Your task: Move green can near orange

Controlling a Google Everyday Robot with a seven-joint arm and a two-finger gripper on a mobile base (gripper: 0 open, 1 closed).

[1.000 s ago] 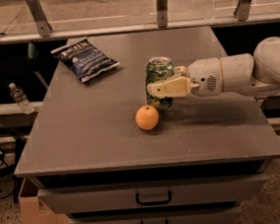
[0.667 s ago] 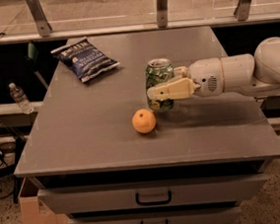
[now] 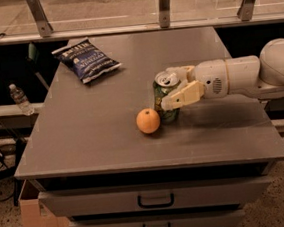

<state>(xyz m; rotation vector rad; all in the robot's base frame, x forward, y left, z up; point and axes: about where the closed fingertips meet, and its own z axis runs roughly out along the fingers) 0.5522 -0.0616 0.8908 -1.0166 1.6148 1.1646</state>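
Green can (image 3: 164, 103) has come down to the tabletop (image 3: 94, 140) just beside the orange (image 3: 148, 121). The gripper (image 3: 174, 88) has released it. The job looks nearly done.

Cream pincer (image 3: 167, 88) around mottled green can (image 3: 159, 95); plain-coloured orange (image 3: 148, 121); dark blue chip bag (image 3: 86, 60).
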